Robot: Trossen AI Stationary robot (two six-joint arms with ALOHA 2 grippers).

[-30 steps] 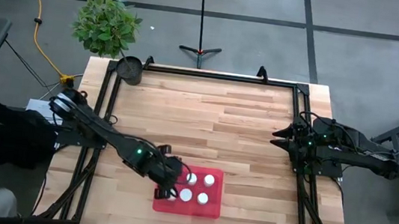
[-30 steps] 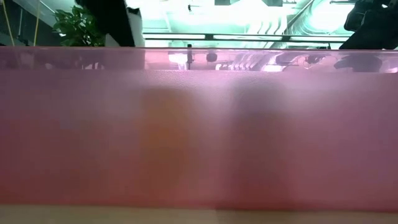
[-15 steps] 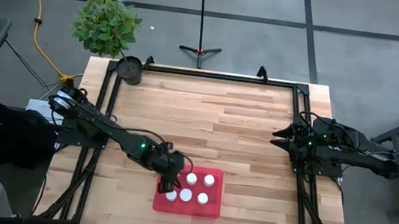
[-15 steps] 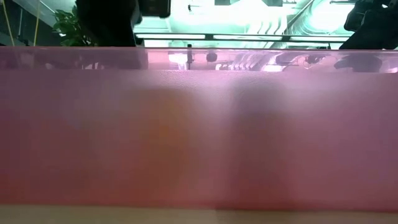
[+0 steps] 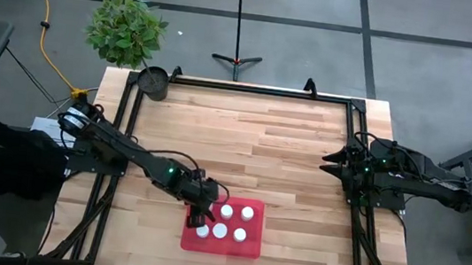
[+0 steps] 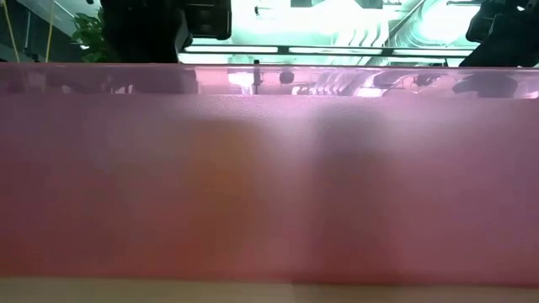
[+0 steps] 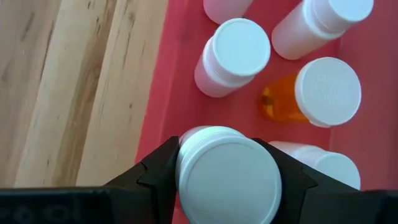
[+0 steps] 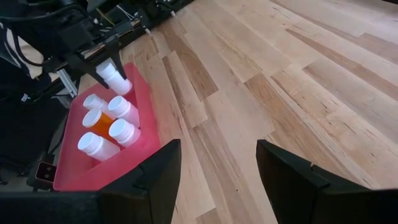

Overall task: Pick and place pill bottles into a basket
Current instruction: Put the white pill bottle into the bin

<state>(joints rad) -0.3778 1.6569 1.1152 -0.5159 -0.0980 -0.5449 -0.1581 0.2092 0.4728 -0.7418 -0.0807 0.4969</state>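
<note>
Left hand [image 7: 227, 180] clamped on white-capped pill bottle [image 7: 227, 185] above basket [image 7: 177, 87].

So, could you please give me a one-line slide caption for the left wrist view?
Left fingers hold a white-capped pill bottle above the red basket.

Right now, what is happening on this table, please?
The left gripper holds a white-capped pill bottle over the far-left corner of the red basket. Whether the bottle already touches the basket floor, I cannot tell. Five other bottles are already in the basket, one with an orange body. The right gripper waits at the table's right edge, open and empty. No bottle shows on the wooden table itself, so this looks like the last one.
</note>
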